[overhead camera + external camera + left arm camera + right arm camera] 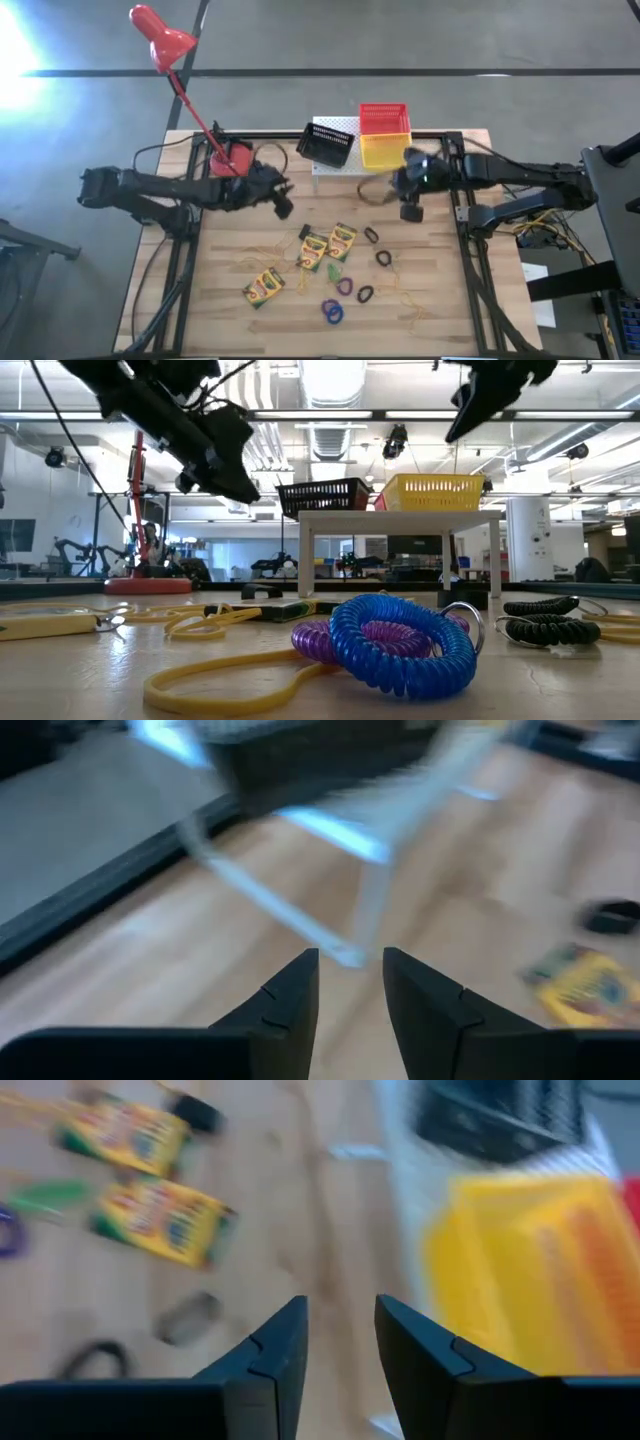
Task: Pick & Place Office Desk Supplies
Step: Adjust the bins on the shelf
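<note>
Three yellow-and-green crayon boxes (pixel 265 287) (pixel 313 248) (pixel 342 241) lie flat on the wooden table. Black rings (pixel 371 235) (pixel 382 258), a purple ring (pixel 345 286), blue rings (pixel 332 312), a green piece (pixel 335 270) and thin yellow rubber bands (pixel 405 300) lie around them. My left gripper (pixel 283 205) hangs above the table left of the white stand, fingers drawn to a narrow gap, empty. My right gripper (pixel 410 205) hangs in front of the yellow basket, fingers also drawn to a narrow gap, empty. Both are raised clear of the table in the low view.
A white perforated stand (pixel 335 140) at the table's far edge carries a black basket (pixel 325 145), a red basket (pixel 384 118) and a yellow basket (pixel 385 150). A red gooseneck lamp (pixel 160 40) has its base (pixel 232 158) at the far left. Bare wood lies near the front left.
</note>
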